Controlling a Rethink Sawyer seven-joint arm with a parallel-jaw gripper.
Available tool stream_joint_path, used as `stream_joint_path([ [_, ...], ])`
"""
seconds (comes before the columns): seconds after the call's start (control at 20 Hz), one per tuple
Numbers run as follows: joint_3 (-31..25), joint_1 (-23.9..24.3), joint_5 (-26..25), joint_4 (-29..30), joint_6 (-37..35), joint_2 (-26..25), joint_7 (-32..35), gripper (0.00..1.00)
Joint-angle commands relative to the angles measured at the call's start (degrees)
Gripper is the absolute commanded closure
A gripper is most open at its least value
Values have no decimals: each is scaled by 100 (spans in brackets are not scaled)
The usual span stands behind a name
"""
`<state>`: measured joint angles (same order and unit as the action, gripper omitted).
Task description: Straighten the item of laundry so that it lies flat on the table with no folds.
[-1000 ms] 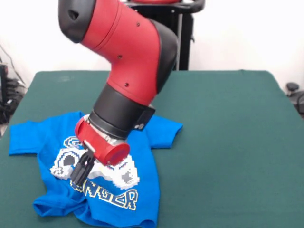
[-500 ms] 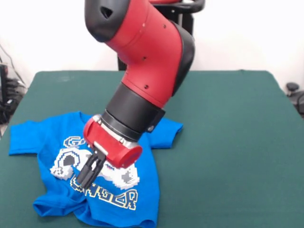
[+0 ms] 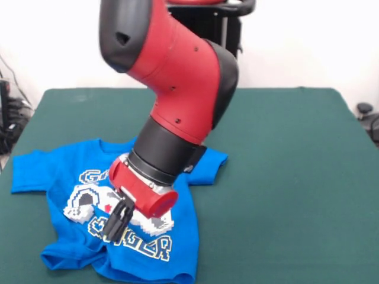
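Observation:
The item of laundry, a bright blue T-shirt with a pixel print and block lettering, lies print-up on the left front part of the green table. Both sleeves are spread out. Its bottom hem is bunched and folded at the lower left. My gripper points down at the print just above the lettering, right at the cloth. Whether it touches the fabric does not show. The red arm hides the middle of the shirt's upper part.
The black pedestal stands behind the table's far edge. Cables and dark equipment sit off the left side, and a dark object sits off the right. The shirt's lower hem reaches the picture's bottom edge.
The arm has swung and the gripper has moved slightly right and down across the print toward the lettering. The shirt lies as before.

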<state>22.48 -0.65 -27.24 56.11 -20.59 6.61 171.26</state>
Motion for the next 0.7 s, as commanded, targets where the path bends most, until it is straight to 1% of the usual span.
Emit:
stream_joint_path([
  [0.05,-1808,569,385,1265,-1400,684,-2211,100],
  [0.15,-2032,683,388,1573,-1636,988,-2399,100],
  [0.3,-2231,756,293,1836,-1840,1285,-2466,100],
  [0.7,-2890,1188,68,2163,-2009,1580,-2548,100],
])
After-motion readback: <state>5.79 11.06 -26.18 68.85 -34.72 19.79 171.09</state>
